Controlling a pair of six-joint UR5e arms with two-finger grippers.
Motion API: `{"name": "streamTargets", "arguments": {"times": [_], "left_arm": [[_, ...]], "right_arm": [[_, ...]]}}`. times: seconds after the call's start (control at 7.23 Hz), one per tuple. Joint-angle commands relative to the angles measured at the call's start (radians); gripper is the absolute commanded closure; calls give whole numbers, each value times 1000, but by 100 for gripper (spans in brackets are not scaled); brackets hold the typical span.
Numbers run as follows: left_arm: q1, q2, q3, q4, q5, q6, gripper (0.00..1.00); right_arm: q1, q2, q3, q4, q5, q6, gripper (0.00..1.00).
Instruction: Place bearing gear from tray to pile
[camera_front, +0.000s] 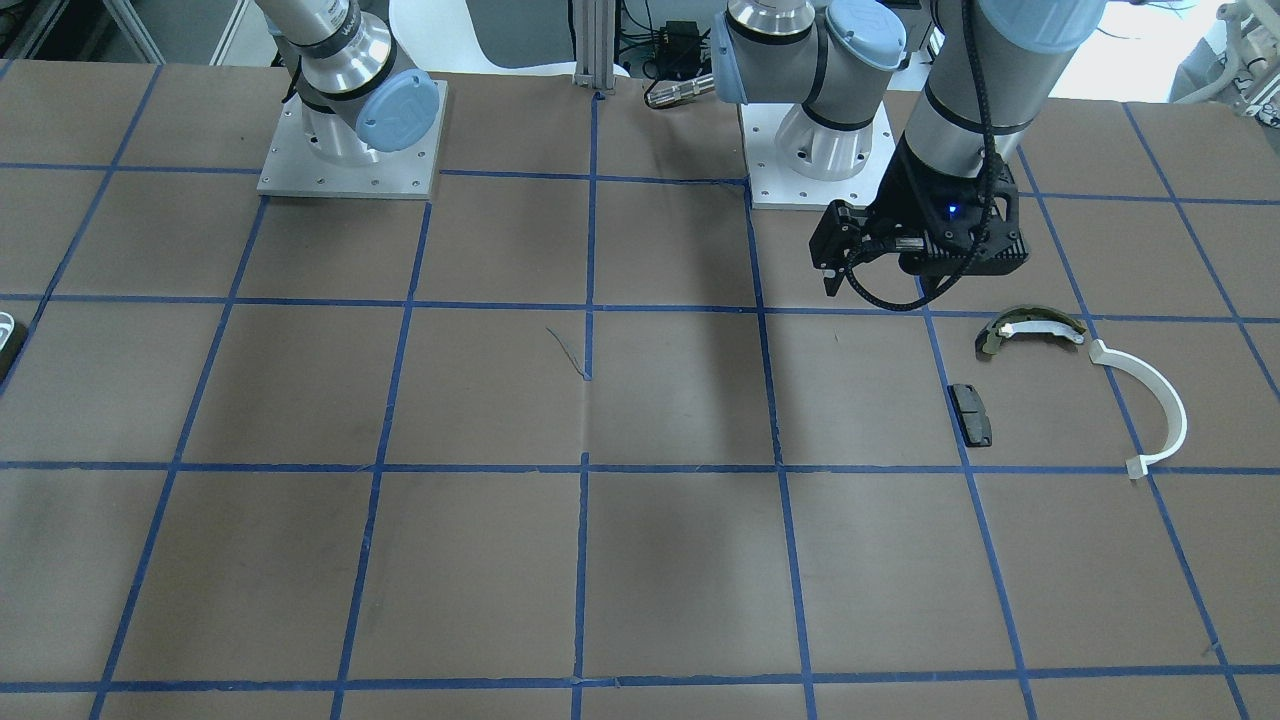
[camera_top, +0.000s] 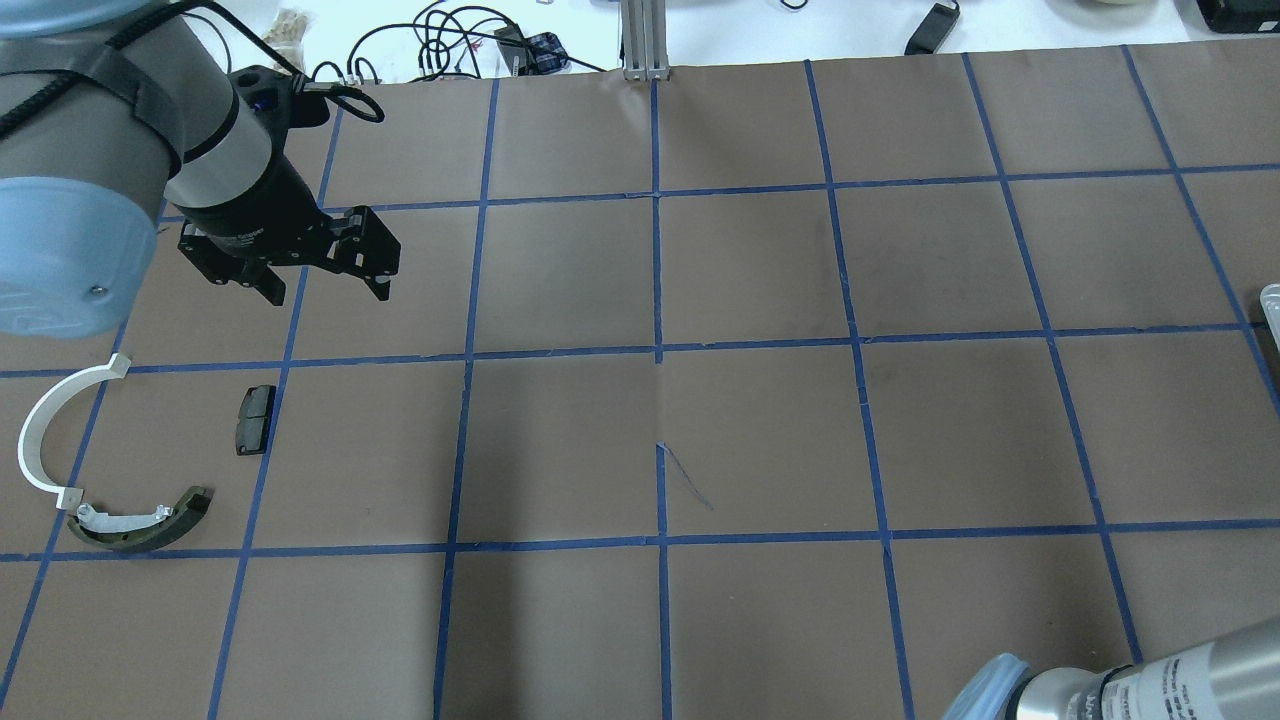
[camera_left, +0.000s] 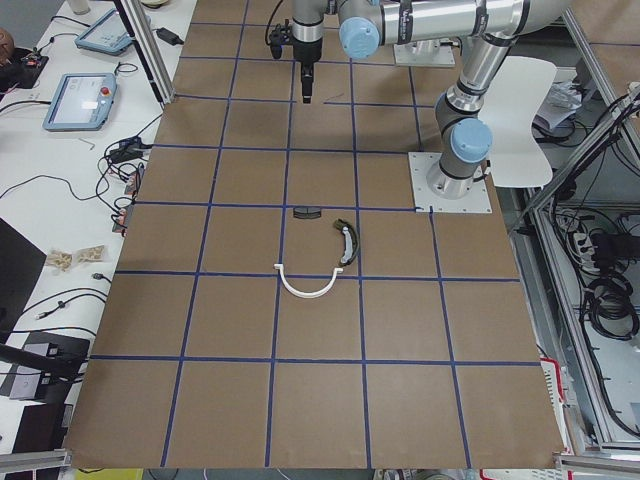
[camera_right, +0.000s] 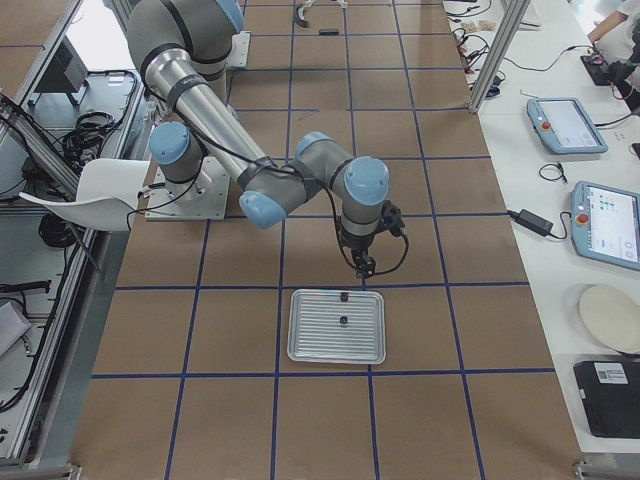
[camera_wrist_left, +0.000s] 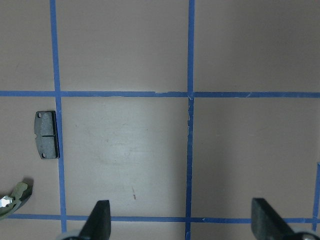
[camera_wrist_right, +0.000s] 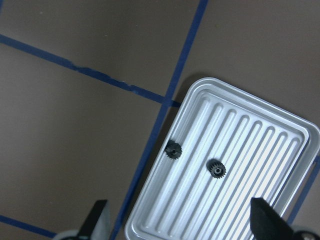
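Note:
The silver ribbed tray (camera_wrist_right: 250, 150) lies under my right gripper (camera_wrist_right: 182, 220), which hangs open and empty above the tray's edge. Two small black bearing gears (camera_wrist_right: 173, 149) (camera_wrist_right: 217, 169) rest in the tray (camera_right: 310, 340), apart from each other. At the table's other end is the pile: an olive-and-white curved shoe (camera_top: 140, 525), a white half-ring strip (camera_top: 45, 430) and a black pad (camera_top: 255, 418). My left gripper (camera_top: 327, 288) hovers open and empty beyond the pad (camera_wrist_left: 47, 135), above bare paper.
Brown paper with a blue tape grid covers the table. The two arm bases (camera_front: 350, 150) (camera_front: 820, 150) stand at the robot's side. An aluminium post (camera_top: 645, 40) rises at the far edge, with a bench of tablets (camera_right: 560, 120) behind it. A white chair (camera_right: 100, 190) is behind the robot.

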Motion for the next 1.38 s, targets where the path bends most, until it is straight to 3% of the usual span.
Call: {"name": "streamTargets", "arguments": {"times": [0.0, 0.41, 0.55, 0.69, 0.97, 1.24], "left_arm": [[0, 5, 1, 0, 1, 0, 0], [0, 2, 1, 0, 0, 1, 0], [1, -2, -2, 0, -2, 3, 0], [1, -13, 0, 2, -3, 3, 0], [3, -15, 0, 2, -2, 3, 0], [3, -16, 1, 2, -2, 1, 0]], "right_arm": [[-67, 138, -4, -113, -1, -95, 0], [-78, 244, -9, -185, 0, -92, 0], [-77, 247, -3, -185, 2, -72, 5], [-78, 247, -1, -187, 2, -56, 10], [-78, 247, 0, -198, -1, -65, 35], [-77, 272, -3, -199, 0, -69, 43]]}}
